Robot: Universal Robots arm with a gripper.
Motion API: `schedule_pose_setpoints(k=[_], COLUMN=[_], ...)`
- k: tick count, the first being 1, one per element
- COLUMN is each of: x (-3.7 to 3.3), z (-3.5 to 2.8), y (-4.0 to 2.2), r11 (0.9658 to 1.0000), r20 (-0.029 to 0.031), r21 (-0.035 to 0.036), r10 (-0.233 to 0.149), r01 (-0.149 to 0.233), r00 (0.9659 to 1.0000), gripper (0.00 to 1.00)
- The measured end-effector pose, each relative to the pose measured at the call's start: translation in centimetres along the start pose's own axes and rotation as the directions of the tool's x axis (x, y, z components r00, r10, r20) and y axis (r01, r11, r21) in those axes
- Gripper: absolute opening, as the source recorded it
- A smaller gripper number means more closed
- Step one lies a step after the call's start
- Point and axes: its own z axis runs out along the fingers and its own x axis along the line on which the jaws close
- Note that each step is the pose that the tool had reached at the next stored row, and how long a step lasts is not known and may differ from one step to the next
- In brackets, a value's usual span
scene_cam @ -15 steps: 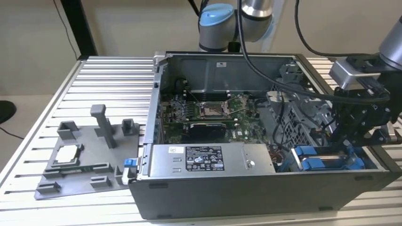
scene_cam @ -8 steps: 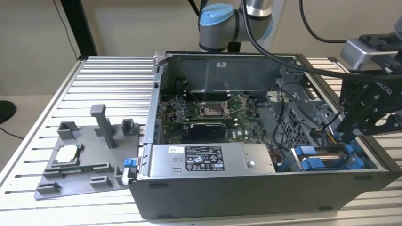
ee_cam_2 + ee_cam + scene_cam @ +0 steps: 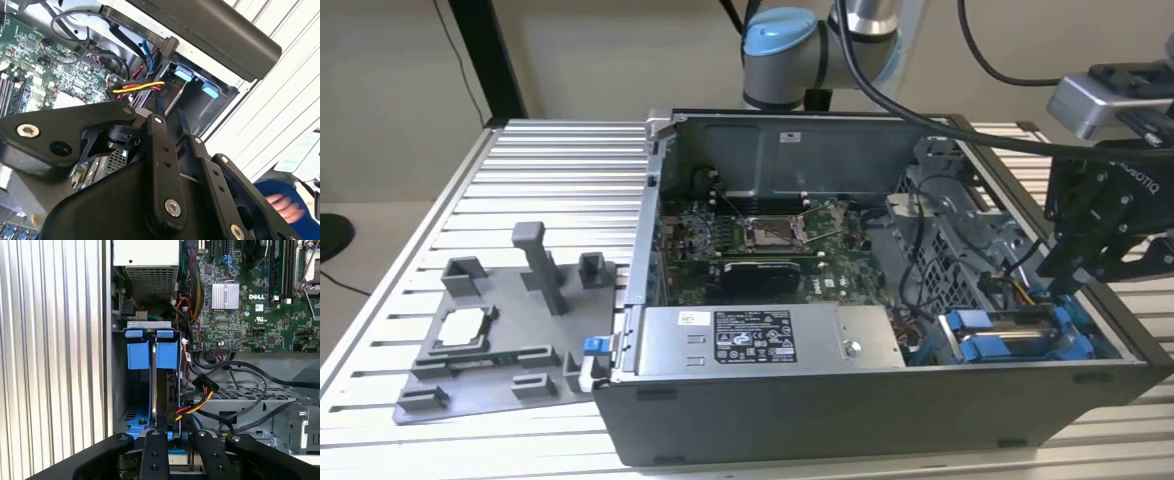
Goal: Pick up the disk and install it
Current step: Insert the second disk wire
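While the gripper [image 3: 172, 437] reaches down into the open case [image 3: 881, 415], its fingers [image 3: 154, 450] are open just above the disk [image 3: 161, 390], which stands on edge in the blue-framed bay [image 3: 138, 352] at the case's corner. Beyond lie cables [image 3: 200, 402], then the motherboard [image 3: 240, 300]. Outside, a grey fixture [image 3: 494, 335] sits on the surface [image 3: 560, 180].
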Motion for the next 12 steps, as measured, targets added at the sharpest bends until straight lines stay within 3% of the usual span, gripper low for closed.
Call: schedule_pose_setpoints(k=[12], x=[0.0], z=[0.0], y=[0.0], r11=[1.0], r20=[0.001], r21=[0.0], r10=[0.0], r01=[0.0], r00=[1.0], gripper=[1.0])
